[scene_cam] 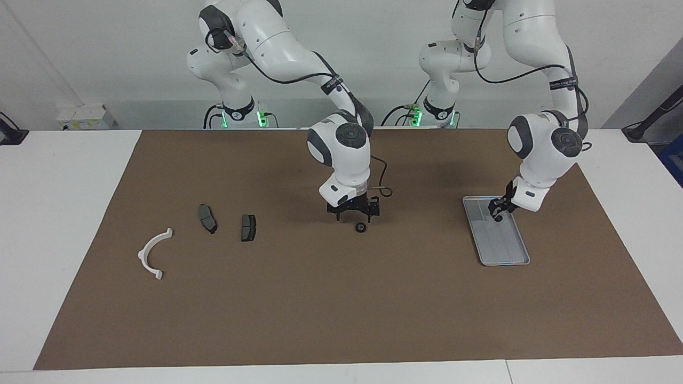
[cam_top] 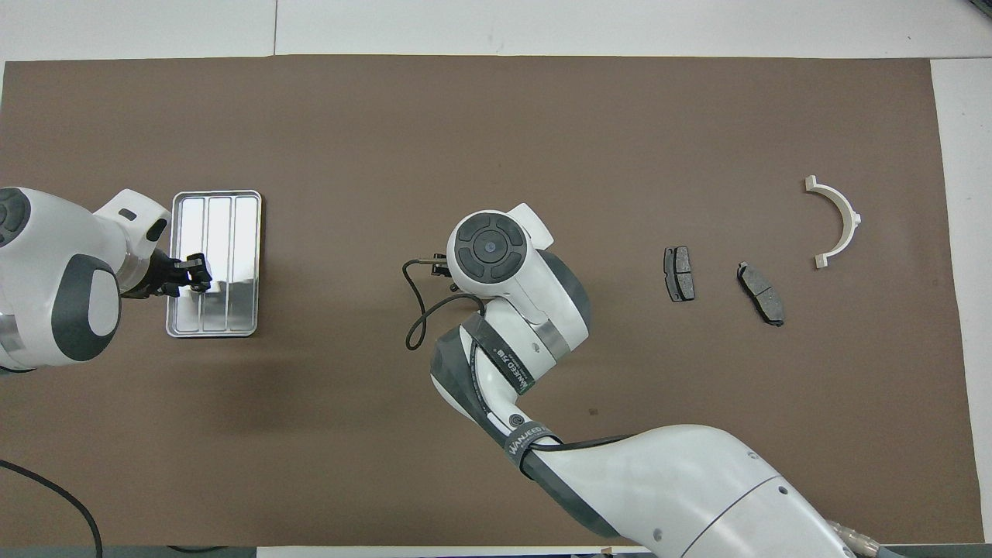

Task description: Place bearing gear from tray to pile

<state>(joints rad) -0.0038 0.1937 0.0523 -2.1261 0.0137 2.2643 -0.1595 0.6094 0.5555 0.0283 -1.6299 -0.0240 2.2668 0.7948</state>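
Nearest the facing camera, the white bracket (scene_cam: 153, 254) and 2 dark plates (scene_cam: 207, 218) form the pile on the brown mat (scene_cam: 320, 309). The bearing gear (scene_cam: 361, 228) is seen on the mat below the right gripper (scene_cam: 353, 213), whose jaws are spread wide. The left gripper (scene_cam: 500, 209) is poised over the tray (scene_cam: 507, 250); its jaw state cannot be told.

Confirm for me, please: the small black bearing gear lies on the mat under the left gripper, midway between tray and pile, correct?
Not quite. It is the right gripper that hangs over the bearing gear on the mat; the left gripper is over the tray. The facing view shows this.
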